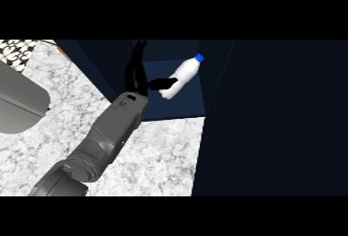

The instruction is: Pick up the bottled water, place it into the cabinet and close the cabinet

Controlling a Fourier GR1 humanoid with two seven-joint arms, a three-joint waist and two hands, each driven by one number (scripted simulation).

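The bottled water (185,73) is white with a blue cap and sits tilted inside the open dark-blue cabinet (183,108), cap toward the upper right. My left hand (138,73) reaches into the cabinet just left of the bottle. Its fingers (139,53) point straight up and are not wrapped round the bottle. Its thumb (163,84) sticks out to the right and touches the bottle's lower end. The grey left forearm (112,133) runs in from the lower left. My right hand does not show.
The cabinet's dark door (272,120) stands open and fills the right side of the view. A marbled white counter (163,156) lies below the cabinet. A rounded grey body (19,101) sits at the left edge, with patterned tiles (14,50) above it.
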